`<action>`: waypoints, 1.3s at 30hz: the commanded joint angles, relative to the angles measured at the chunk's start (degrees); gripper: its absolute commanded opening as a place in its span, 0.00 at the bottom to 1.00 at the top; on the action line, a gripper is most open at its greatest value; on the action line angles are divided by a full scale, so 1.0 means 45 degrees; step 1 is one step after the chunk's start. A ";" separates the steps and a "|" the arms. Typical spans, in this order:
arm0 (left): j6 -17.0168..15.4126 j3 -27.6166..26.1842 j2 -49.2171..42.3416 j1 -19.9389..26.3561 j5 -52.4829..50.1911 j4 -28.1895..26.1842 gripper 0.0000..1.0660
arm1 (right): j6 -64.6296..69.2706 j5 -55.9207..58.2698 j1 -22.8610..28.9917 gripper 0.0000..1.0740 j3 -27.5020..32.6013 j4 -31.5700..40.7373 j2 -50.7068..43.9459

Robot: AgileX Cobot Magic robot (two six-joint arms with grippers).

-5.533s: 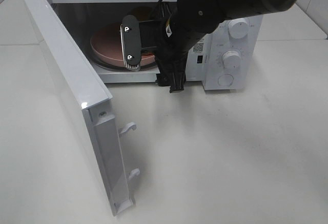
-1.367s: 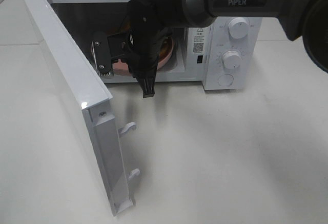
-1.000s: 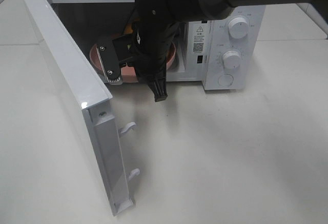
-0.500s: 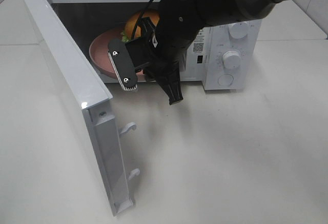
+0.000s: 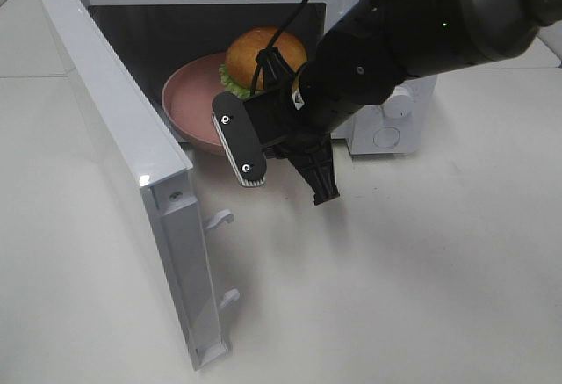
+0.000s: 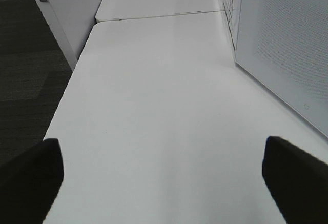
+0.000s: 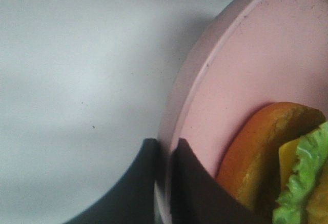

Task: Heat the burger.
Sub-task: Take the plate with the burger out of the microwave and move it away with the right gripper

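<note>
high: above microwave point(image 5: 386, 112) | right wrist: close on plate point(image 7: 241, 80), shared

No text, brand or number can be read anywhere; a small label on the microwave's point(image 6: 266, 39) side wall in the left wrist view is perhaps print, too blurred to read.

A plain test space, likely a robotics lab or office room, is suggested rather than a home kitchen. A white microwave point(image 5: 263, 59) with its door point(image 5: 132, 164) swung open is set on a bare white worktop point(image 5: 421, 278), with no cupboards, sink or cookware seen around it. A large black robot arm point(image 5: 413, 41) is seen over the worktop. In the left wrist view, dark carpet-like flooring point(image 6: 25, 70) is seen beside the worktop's edge.
</note>
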 commanded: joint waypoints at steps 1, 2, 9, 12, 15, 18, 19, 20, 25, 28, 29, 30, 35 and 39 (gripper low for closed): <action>-0.0051 0.0000 -0.0191 0.0013 -0.0216 0.0064 0.92 | -0.0204 -0.1502 -0.0089 0.00 0.0624 -0.0306 -0.0840; -0.0051 0.0000 -0.0191 0.0013 -0.0216 0.0064 0.92 | -0.0204 -0.1502 -0.0089 0.00 0.0624 -0.0306 -0.0840; -0.0051 0.0000 -0.0191 0.0013 -0.0216 0.0064 0.92 | -0.0255 -0.2623 -0.0089 0.00 0.2063 -0.0306 -0.1923; -0.0051 0.0000 -0.0191 0.0013 -0.0216 0.0064 0.92 | -0.0446 -0.3069 -0.0089 0.00 0.2827 -0.0293 -0.2508; -0.0051 0.0000 -0.0191 0.0013 -0.0216 0.0064 0.92 | -0.0598 -0.3323 -0.0089 0.00 0.3400 -0.0293 -0.2941; -0.0051 0.0000 -0.0191 0.0013 -0.0216 0.0064 0.92 | -0.0624 -0.3514 -0.0089 0.00 0.3934 -0.0293 -0.3361; -0.0051 0.0000 -0.0191 0.0013 -0.0216 0.0064 0.92 | -0.0624 -0.3514 -0.0089 0.00 0.3934 -0.0293 -0.3361; -0.0051 0.0000 -0.0191 0.0013 -0.0216 0.0064 0.92 | -0.0637 -0.3540 -0.0089 0.00 0.4074 -0.0280 -0.3514; -0.0051 0.0000 -0.0191 0.0013 -0.0216 0.0064 0.92 | -0.0662 -0.3527 -0.0089 0.00 0.4686 -0.0229 -0.4227; -0.0051 0.0000 -0.0191 0.0013 -0.0216 0.0064 0.92 | -0.0688 -0.3489 -0.0089 0.00 0.5182 0.0064 -0.4775; -0.0051 0.0000 -0.0191 0.0013 -0.0216 0.0064 0.92 | -0.0688 -0.3489 -0.0089 0.00 0.5182 0.0064 -0.4775; -0.0051 0.0000 -0.0191 0.0013 -0.0216 0.0064 0.92 | -0.0726 -0.3463 -0.0076 0.00 0.5437 0.0127 -0.5055; -0.0051 0.0000 -0.0191 0.0013 -0.0216 0.0064 0.92 | -0.0726 -0.3425 -0.0076 0.00 0.6150 0.0229 -0.5870; -0.0051 0.0000 -0.0191 0.0013 -0.0216 0.0064 0.92 | -0.0726 -0.3425 -0.0076 0.00 0.6468 0.0407 -0.6341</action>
